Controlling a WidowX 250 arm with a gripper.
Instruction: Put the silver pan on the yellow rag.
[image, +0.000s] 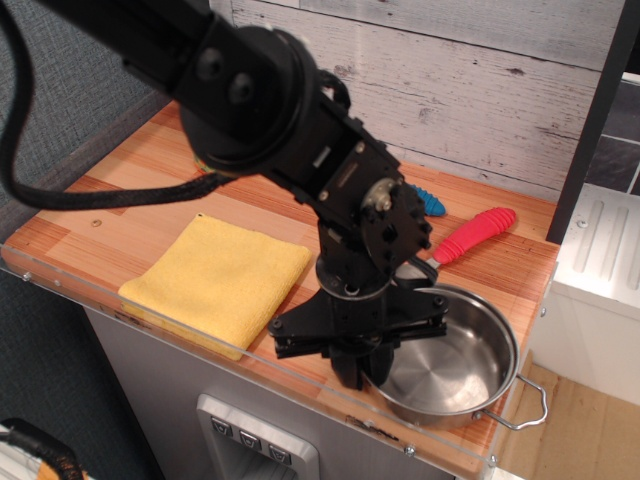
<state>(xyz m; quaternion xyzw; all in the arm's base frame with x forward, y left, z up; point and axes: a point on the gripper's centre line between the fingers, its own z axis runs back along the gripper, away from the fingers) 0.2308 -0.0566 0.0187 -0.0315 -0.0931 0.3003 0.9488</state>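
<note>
The silver pan (450, 365) sat at the lower right of the frame, on the wooden counter (130, 215) near its front edge. It was round, shiny and shallow. One thin wire handle (522, 405) stuck out on its right side, past the counter's right edge. The pan was not on the yellow rag (215, 280). The rag lay flat at the left of the frame, a soft folded square, apart from the pan with bare wood between them. The black gripper (355, 365) hung down right at the pan's left rim. One dark finger (350, 372) reached down at the rim, but the fingers blurred into one dark shape there, so I could not tell if they were spread or pinching the rim. A big black arm (250, 95) ran from the gripper up to the upper left of the frame, with a thick black cable (110, 195) looping beside it. Behind the pan, near the wall, lay a red handle (475, 235) and, just left of it, a small blue thing (428, 200). A clear plastic strip (150, 325) ran along the front of the counter. The wall (480, 80) at the back was made of pale grey wooden boards.
</note>
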